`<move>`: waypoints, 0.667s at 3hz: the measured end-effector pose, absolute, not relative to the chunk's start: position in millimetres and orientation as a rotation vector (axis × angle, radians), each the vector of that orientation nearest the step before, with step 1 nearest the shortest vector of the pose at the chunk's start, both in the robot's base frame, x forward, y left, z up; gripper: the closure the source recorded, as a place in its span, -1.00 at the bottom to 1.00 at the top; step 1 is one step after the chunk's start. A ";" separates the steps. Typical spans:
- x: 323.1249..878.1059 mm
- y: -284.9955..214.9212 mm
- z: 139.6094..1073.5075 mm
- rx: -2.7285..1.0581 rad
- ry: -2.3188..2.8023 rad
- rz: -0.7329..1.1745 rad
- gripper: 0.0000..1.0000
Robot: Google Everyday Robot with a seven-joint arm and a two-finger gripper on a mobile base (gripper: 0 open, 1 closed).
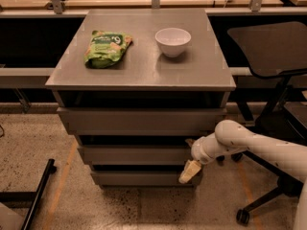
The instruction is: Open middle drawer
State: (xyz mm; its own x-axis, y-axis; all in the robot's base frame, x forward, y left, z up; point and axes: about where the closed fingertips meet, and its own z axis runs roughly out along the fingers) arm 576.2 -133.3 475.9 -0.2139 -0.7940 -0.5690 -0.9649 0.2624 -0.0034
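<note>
While gripper [184, 178] hangs by middle drawer [134, 155], three drawers [141, 120], one bowl [172, 40]

**Warm overhead light, dark recesses**

Warm, yellowish light falls from above, brightest on the grey surface [144, 68] and along the wooden strip at 12 o'clock. The bowl [172, 41] and green bag [106, 47] cast short, soft shadows. Black bands sit above the middle drawer [134, 155] and at 9 and 3 o'clock. The gripper [190, 171], at 5 o'clock by the drawer fronts, glows pale tan.
</note>
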 end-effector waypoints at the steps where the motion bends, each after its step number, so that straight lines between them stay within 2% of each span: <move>1: 595.0 -134.4 465.7 -1.558 2.050 0.513 -1.00; 2: 606.4 -133.2 450.5 -1.540 2.056 0.545 -1.00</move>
